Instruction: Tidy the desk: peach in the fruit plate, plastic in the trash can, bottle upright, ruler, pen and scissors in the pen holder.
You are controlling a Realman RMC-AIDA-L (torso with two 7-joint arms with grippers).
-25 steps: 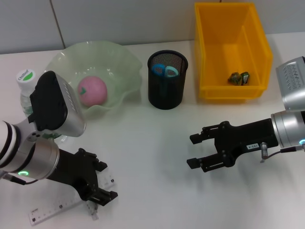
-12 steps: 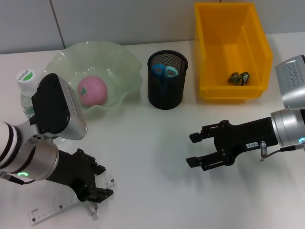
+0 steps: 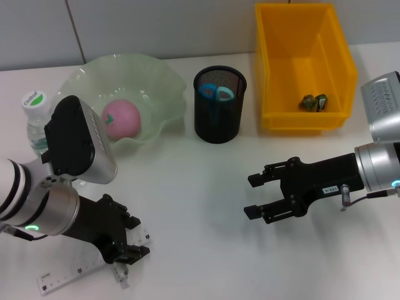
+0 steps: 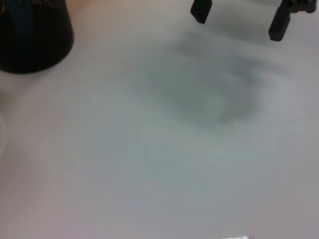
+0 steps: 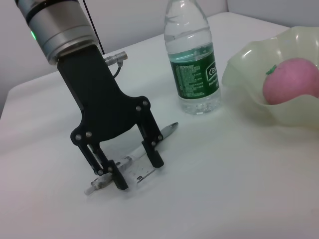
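Note:
My left gripper (image 3: 136,240) (image 5: 138,172) is low over the desk's near left, open, its fingers standing either side of the clear ruler (image 3: 65,277) (image 5: 135,168), the pen (image 5: 167,132) lying crosswise behind them. My right gripper (image 3: 252,197) (image 4: 239,17) hovers open and holds nothing at the desk's right middle. The pink peach (image 3: 120,119) (image 5: 291,82) lies in the pale green fruit plate (image 3: 150,72) (image 5: 244,94). The bottle (image 3: 34,119) (image 5: 192,64) stands upright beside the plate. Blue-handled scissors (image 3: 215,92) sit in the black mesh pen holder (image 3: 219,119) (image 4: 30,35). Crumpled plastic (image 3: 314,102) lies in the yellow trash can (image 3: 300,122).
The plate, pen holder and yellow bin line the back of the white desk (image 3: 194,181). The bottle stands close behind my left arm. Bare desk surface lies between the two grippers.
The left gripper's fingers have drawn slightly closer together over the ruler's end. The right arm has barely moved.

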